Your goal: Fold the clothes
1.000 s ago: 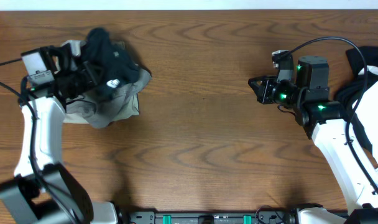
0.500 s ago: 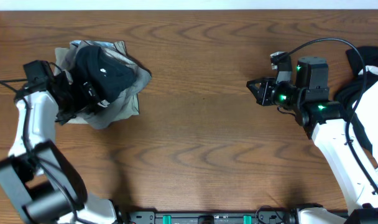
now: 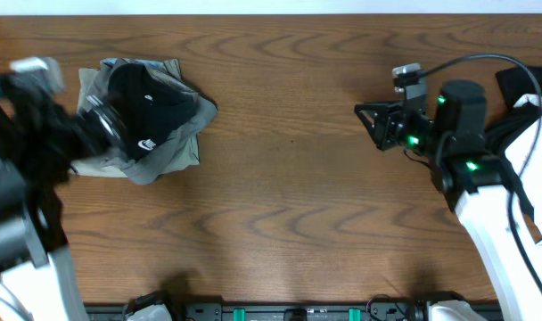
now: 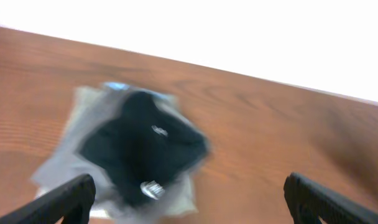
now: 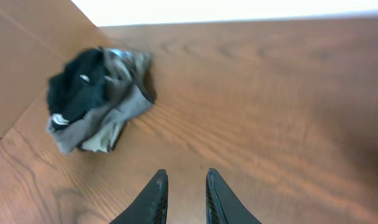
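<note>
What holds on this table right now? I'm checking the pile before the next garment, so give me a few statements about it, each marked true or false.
1. The black T-shirt lies on top of a grey piece. True.
2. The left pincer is clamped on the T-shirt. False: it is wide open with nothing between its jaws, and it is clear of the pile.
3. The right pincer is over bare table, holding nothing. True.
4. The pile sits in the middle of the table. False: it lies toward the robot's left, near the far edge.
5. A white logo shows on the T-shirt. True.
</note>
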`<action>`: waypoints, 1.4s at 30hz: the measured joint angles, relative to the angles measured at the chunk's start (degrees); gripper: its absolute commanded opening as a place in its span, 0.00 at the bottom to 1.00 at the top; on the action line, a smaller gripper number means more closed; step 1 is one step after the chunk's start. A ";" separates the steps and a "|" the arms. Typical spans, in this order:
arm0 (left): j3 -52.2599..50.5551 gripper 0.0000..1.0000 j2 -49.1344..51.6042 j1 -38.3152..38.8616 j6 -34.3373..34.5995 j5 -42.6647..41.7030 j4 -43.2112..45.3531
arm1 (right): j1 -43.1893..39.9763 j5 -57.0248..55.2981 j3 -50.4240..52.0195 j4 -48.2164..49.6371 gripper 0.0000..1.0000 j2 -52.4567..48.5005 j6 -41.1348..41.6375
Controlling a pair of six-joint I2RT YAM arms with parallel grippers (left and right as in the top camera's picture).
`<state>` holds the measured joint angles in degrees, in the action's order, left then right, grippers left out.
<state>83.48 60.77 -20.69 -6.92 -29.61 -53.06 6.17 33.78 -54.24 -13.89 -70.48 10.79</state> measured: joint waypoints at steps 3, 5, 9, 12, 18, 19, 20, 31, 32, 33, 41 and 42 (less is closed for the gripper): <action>-0.24 0.98 -4.13 2.73 -6.47 -2.91 -4.72 | 0.00 0.22 0.00 -0.63 0.34 6.56 -2.47; -0.68 0.98 -6.29 3.78 -8.87 -3.37 -5.60 | 0.00 0.07 0.00 -1.09 0.97 11.69 -4.50; -0.76 0.98 -8.83 4.26 -11.21 -3.43 -6.75 | 0.00 -1.97 -0.02 -1.84 0.99 20.11 -6.16; -0.76 0.98 -9.16 4.31 -12.02 -3.43 -7.02 | 0.00 -3.06 -0.02 -3.50 0.99 24.33 -6.97; -0.98 0.98 -8.44 5.09 -12.66 -3.43 -7.17 | 0.00 -3.41 -0.02 -6.08 0.99 28.74 -7.08; -0.98 0.98 -8.31 5.60 -12.66 -3.43 -7.19 | 0.00 -3.06 -0.02 -6.08 0.99 29.00 -7.08; -0.98 0.98 -8.04 6.01 -12.66 -3.43 -7.17 | 0.00 -2.58 -0.02 -6.08 0.99 29.18 -7.08; -1.09 0.98 -6.01 6.56 -12.68 -3.43 -7.19 | 0.00 -4.57 0.00 -6.88 0.99 29.53 -7.69; -1.11 0.98 -6.01 6.56 -12.68 -3.43 -7.19 | 0.00 -5.66 0.02 -7.74 0.99 30.01 -8.57; -1.14 0.98 -6.01 6.56 -12.66 -3.43 -7.19 | 0.00 -6.56 0.26 -8.02 0.99 30.56 -9.31; -1.18 0.98 -6.01 6.56 -12.68 -3.43 -7.17 | 0.00 -12.31 10.80 -7.85 0.99 44.50 -18.60; -1.18 0.98 -6.01 6.56 -12.68 -3.43 -7.21 | 0.00 -12.94 13.18 -7.82 0.99 47.41 -19.26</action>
<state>82.30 54.76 -14.13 -19.59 -33.04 -60.27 6.17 20.84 -41.06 -21.71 -23.07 -8.47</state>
